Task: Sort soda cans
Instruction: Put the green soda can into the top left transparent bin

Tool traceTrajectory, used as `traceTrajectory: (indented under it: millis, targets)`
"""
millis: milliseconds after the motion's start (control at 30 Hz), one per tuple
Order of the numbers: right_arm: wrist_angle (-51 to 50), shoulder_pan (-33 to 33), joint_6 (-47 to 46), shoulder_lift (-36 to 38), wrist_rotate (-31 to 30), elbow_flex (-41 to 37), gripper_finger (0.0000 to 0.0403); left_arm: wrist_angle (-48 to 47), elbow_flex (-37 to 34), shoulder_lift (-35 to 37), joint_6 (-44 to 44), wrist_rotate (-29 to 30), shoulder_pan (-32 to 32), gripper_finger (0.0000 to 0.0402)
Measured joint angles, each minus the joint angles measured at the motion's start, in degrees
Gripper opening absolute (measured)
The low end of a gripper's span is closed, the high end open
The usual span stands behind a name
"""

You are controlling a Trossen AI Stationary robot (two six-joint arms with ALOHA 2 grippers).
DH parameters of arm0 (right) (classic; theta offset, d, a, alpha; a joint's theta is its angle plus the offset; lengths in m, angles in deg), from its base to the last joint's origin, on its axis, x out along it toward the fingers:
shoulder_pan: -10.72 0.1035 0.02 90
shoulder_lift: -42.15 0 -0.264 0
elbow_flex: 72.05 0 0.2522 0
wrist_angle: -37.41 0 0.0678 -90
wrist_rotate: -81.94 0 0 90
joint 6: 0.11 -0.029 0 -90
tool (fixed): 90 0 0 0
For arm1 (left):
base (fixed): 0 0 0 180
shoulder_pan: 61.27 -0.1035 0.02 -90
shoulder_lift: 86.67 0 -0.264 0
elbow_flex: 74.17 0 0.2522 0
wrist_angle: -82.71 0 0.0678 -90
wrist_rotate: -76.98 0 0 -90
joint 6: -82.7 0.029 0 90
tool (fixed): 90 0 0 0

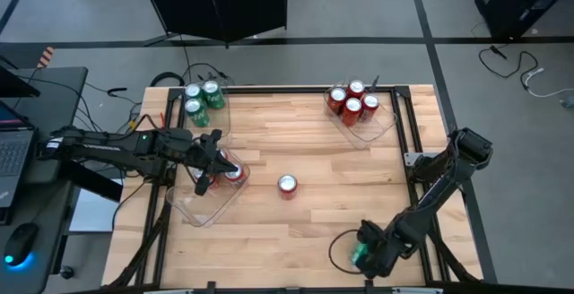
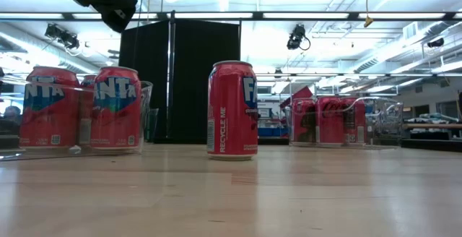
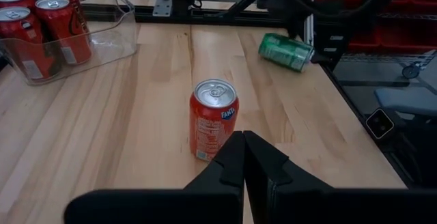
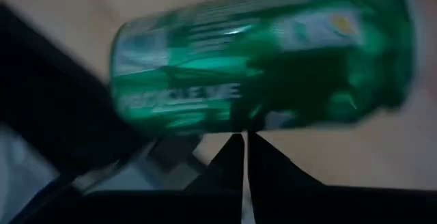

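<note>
Lying on its side at the near right corner of the surface (image 1: 359, 164), a green can (image 1: 360, 255) is met by the right gripper (image 1: 369, 251), whose jaws are pressed together just beside it and not around it, so no hold is seen. The lone red can (image 1: 287, 185) standing mid-surface is taken as the landmark: left of it the left gripper (image 1: 208, 170) hangs with its jaws together and empty over a clear tray (image 1: 199, 211) in which red cans (image 1: 234, 174) stand; far and to its right a second tray (image 1: 381, 129) holds four red cans (image 1: 353, 101); far and to its left a third tray (image 1: 222, 119) holds three green cans (image 1: 202, 98). The step in hand is judged to be the retrieval of the fallen green can; the right jaws would need to be parted and set around its body before it can be carried to the green group, and a roll off the edge is a risk. "FANTA" is read on the red cans, and "RECYCLE ME" on both the lone red can and the green one.
</note>
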Motion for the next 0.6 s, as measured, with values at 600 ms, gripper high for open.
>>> traceTrajectory:
  millis: [600]
  targets:
    - [-7.74,-14.64,11.34,0.04,-9.06,6.19,0.0123,0.04,0.00,0.00,-0.17,0.00,0.00,0.0007]
